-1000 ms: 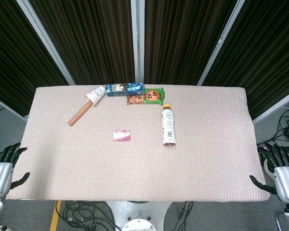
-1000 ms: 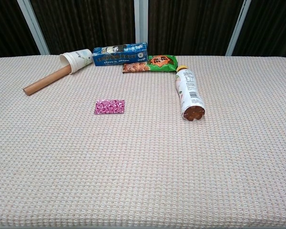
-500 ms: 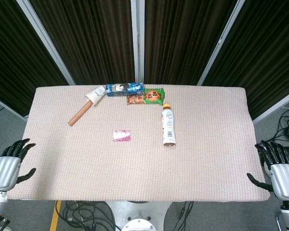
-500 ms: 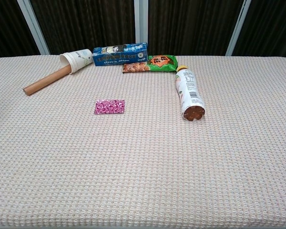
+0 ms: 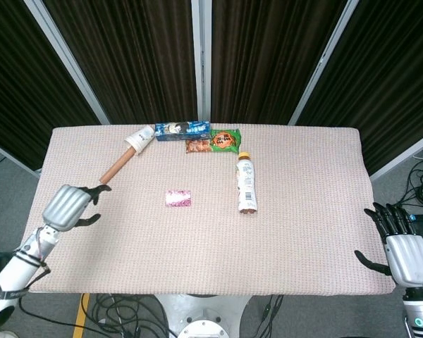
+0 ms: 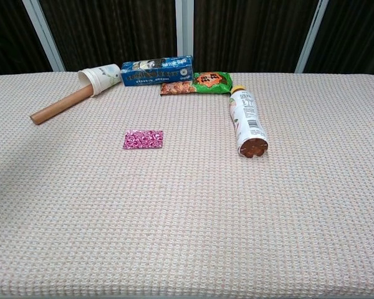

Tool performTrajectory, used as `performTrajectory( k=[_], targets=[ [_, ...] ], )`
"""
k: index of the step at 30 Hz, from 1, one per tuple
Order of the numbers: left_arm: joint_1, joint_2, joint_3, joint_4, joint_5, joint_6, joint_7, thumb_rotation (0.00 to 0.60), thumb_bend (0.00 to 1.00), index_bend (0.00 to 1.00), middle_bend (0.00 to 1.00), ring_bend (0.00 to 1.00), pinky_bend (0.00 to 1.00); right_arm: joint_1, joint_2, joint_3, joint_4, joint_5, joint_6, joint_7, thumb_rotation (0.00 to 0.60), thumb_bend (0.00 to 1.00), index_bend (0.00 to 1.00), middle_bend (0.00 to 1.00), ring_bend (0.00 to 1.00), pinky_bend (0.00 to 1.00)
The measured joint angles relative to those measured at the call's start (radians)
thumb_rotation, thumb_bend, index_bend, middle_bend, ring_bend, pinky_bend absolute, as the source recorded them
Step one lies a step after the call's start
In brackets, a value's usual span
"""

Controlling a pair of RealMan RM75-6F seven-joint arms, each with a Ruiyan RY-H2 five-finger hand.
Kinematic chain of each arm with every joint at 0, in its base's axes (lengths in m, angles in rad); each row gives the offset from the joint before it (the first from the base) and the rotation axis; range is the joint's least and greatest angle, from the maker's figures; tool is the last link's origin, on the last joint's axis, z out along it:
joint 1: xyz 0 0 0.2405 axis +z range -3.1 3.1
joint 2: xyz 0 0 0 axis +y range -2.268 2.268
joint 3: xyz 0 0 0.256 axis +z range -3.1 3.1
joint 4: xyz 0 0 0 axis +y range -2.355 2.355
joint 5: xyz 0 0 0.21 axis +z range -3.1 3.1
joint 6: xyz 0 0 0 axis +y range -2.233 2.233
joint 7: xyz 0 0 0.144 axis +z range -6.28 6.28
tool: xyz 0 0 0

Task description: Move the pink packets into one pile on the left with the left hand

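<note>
Reaching in, nothing grasped yet.
Over the beige woven tablecloth point(image 5: 303, 232), my left hand point(image 5: 69, 205) hovers empty, fingers loosely spread; next I must cross rightward to the small pink foil packet point(image 5: 178, 198) lying mid-table and pinch it.

A single pink packet point(image 5: 178, 198) point(image 6: 143, 139), shiny and patterned, lies flat left of the table's middle.

- The chest view shows neither hand; only the head view does.
- The right hand point(image 5: 407, 255) is cut at its wrist by the bottom edge.
- Print on the blue box point(image 6: 156, 70) and green snack packet point(image 6: 202, 82) is too small to read.
- The table point(image 6: 187, 237) runs past the chest view's edges.
</note>
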Motion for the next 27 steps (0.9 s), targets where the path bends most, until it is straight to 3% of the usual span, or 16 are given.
performTrajectory(
  k=[3,8,15,27],
  targets=[
    [-0.085,-0.038,0.000,0.059,0.018,-0.098,-0.030,0.600,0.45,0.35,0.80,0.79,0.97,0.001,0.000,0.001,-0.001,0.009,-0.005,-0.003,0.503,0.10,0.15,0.08,0.00,0.00],
    [-0.194,-0.117,0.005,0.145,0.017,-0.250,-0.039,0.600,0.46,0.30,0.83,0.81,0.98,0.006,-0.001,0.004,0.002,0.031,-0.022,-0.008,0.499,0.11,0.15,0.08,0.00,0.00],
    [-0.303,-0.218,0.008,0.212,-0.075,-0.442,0.023,0.600,0.48,0.26,0.85,0.82,0.98,0.019,-0.002,0.011,0.008,0.054,-0.049,-0.009,0.503,0.10,0.15,0.08,0.00,0.00],
    [-0.419,-0.341,-0.012,0.291,-0.262,-0.602,0.157,0.600,0.55,0.25,0.85,0.82,0.98,0.036,-0.007,0.018,0.021,0.084,-0.080,-0.005,0.505,0.10,0.15,0.08,0.00,0.00]
  ],
)
